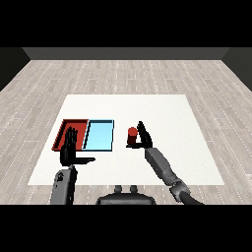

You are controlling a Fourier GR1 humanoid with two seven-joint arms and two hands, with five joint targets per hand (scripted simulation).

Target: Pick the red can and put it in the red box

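Observation:
The red can [132, 137] stands upright on the white table, just right of the light blue tray [100, 135]. My right hand [144, 136] is right beside the can on its right, fingers straight and pointing up, thumb reaching toward the can's base; it is open and does not curl round the can. The red tray [64, 132] lies at the left, next to the blue one. My left hand [69, 146] is raised over the red tray's front part, open with fingers straight and the thumb sticking out to the right.
The white table [167, 113] stretches wide behind and to the right of the trays. Its front edge runs near my forearms. Grey wooden floor surrounds it.

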